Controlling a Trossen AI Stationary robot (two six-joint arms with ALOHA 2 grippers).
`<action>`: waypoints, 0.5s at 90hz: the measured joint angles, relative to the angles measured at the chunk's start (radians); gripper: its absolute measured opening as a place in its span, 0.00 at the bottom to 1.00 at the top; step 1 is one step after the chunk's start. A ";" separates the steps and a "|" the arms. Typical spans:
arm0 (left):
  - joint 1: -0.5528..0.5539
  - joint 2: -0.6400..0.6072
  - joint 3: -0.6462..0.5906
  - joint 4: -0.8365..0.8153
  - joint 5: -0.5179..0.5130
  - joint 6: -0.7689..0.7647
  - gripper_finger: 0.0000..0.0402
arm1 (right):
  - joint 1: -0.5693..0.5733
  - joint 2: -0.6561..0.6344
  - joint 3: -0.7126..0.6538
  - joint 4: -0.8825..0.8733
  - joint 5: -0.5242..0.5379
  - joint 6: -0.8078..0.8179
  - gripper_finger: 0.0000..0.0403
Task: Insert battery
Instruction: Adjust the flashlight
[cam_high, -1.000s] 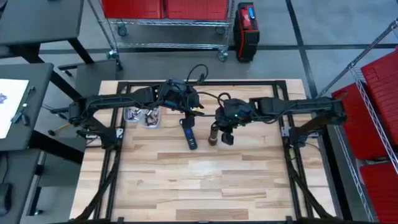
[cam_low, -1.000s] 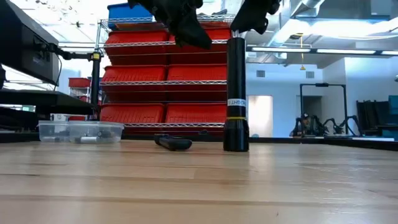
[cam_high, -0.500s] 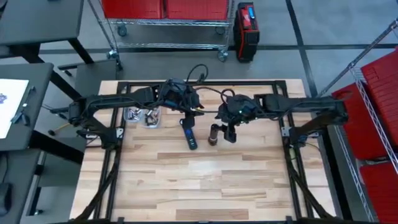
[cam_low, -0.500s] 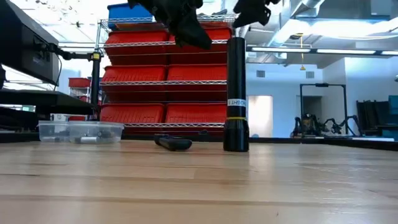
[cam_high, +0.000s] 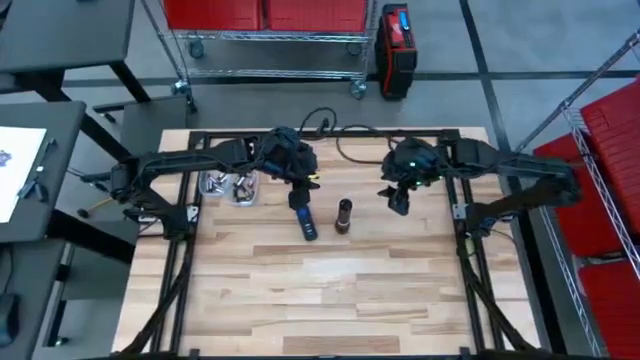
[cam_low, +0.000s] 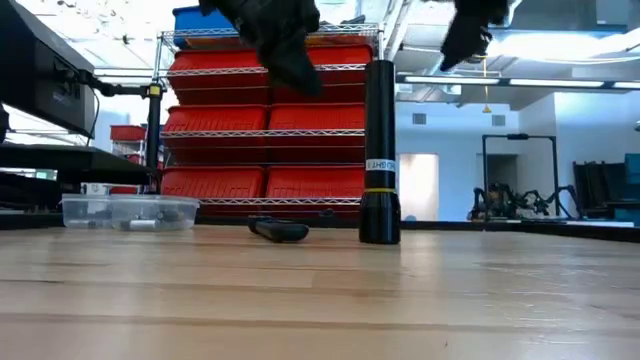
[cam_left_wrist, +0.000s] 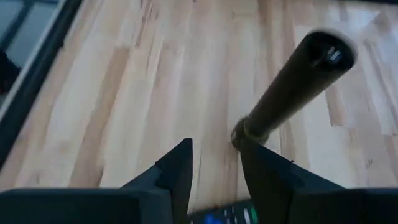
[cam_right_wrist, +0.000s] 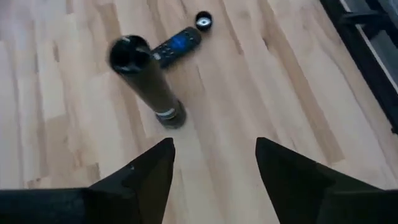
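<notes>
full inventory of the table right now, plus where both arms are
flashlight body: 1, black tube with a yellow ring, standing upright near table centre
remote-like device: 1, black with blue markings, lying flat on the table beside the flashlight body
small round cap: 1, dark with a light centre, lying just past the end of the remote-like device
clear bins: 2, transparent, holding small metallic items, toward the table's back left
table: 1, light wood
left gripper: 1, black, open, raised above the remote-like device
right gripper: 1, black, open, empty, raised to the right of the flashlight body
</notes>
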 joint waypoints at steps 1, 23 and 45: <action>0.001 0.000 0.000 -0.001 0.000 -0.001 0.29 | -0.001 -0.010 -0.019 0.020 0.000 0.002 0.53; 0.011 0.000 0.000 -0.016 0.000 -0.037 0.29 | 0.044 -0.134 -0.441 0.529 -0.004 0.090 0.52; 0.011 0.000 0.000 -0.012 0.001 -0.068 0.29 | 0.129 -0.031 -0.652 0.929 -0.029 0.021 0.52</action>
